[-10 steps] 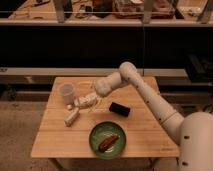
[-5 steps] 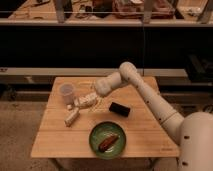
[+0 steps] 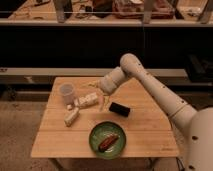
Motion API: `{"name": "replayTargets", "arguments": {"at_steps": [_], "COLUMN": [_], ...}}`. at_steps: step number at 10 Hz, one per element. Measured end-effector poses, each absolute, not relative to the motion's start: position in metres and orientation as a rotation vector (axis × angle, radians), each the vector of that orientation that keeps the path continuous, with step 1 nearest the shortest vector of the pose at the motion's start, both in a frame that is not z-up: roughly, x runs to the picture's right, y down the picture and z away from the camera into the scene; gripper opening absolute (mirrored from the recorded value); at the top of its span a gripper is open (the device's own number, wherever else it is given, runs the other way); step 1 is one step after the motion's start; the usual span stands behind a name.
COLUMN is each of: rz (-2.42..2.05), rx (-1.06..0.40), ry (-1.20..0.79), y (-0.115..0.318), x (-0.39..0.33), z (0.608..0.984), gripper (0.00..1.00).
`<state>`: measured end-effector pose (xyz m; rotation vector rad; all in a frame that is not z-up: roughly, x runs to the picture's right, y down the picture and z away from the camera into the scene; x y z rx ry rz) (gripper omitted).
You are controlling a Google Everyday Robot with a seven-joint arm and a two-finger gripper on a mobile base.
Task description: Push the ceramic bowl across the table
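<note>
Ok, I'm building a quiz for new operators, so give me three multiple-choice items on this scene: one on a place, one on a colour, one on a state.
1. Where does the bowl stand?
A) near the table's front edge
B) on the floor
C) on the back shelf

2. What colour is the bowl?
A) white
B) red
C) green

3. How does the gripper stand to the bowl?
A) pressed against its rim
B) apart from it, over the table's middle
C) inside it

Answers:
1 A: it sits by the near edge of the table.
2 C: its rim and inside are green.
3 B: bare wood shows between the gripper and the bowl.
</note>
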<state>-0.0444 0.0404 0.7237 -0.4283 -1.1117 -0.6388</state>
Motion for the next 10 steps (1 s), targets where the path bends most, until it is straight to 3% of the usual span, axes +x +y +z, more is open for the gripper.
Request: {"name": "replayTargets", "arguments": {"at_steps": [5, 10], "rz": [-1.016, -1.033], "rx": [-0.564, -0.553], "ry": [-0.653, -0.591], "y": [0.059, 0.065], "x": [0.079, 0.096], "z": [0.642, 0.648], "gripper": [0.8, 0.8]}}
